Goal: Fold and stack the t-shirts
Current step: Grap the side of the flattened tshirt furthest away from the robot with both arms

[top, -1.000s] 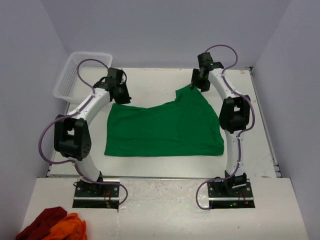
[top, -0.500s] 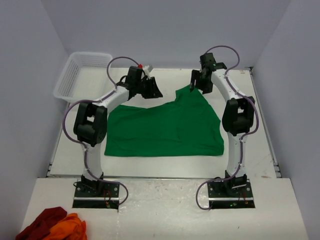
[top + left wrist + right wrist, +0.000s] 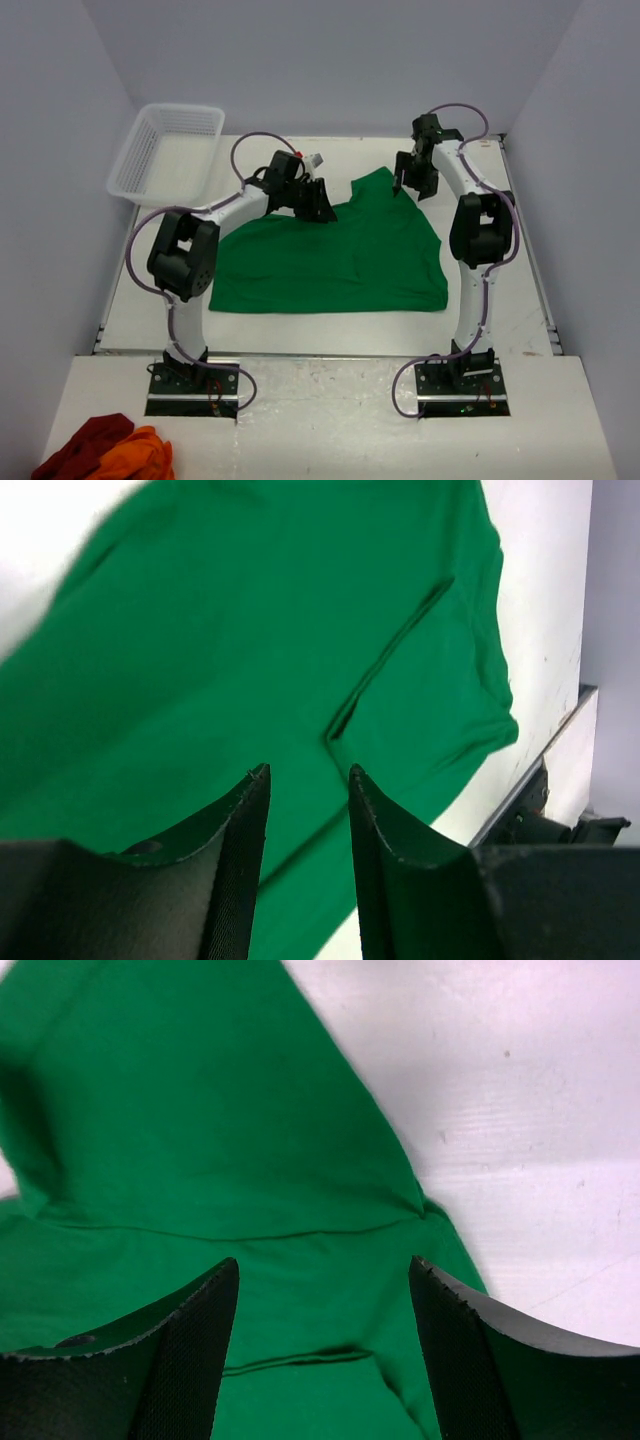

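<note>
Broadly, the white table (image 3: 330, 335) carries everything, and the green t-shirt (image 3: 330, 255) lies across its middle between the two arms. It lies flat and looks partly folded, its near edge running straight along the table's near side and a peaked corner reaching toward the back. A white basket (image 3: 170, 108) sits at the far left corner, well apart from the shirt, and a heap of dark red and orange cloths (image 3: 100, 450) lies off the table at the near left. The left gripper (image 3: 318, 205) hovers over the shirt's far edge left of the peak, its fingers parted by a narrow gap with nothing between them. The right gripper (image 3: 410, 185) hangs just right of the peak, fingers spread wide and empty. From the left wrist a crease (image 3: 390, 660) shows where one layer overlaps another. The likely trouble is a pinch that takes only the top layer, so the layer beneath drags out and undoes the fold. The left's narrow gap could also skid over the cloth and bunch it. If the two arms lift unevenly, the peak may flop sideways and the fold come out skewed.
</note>
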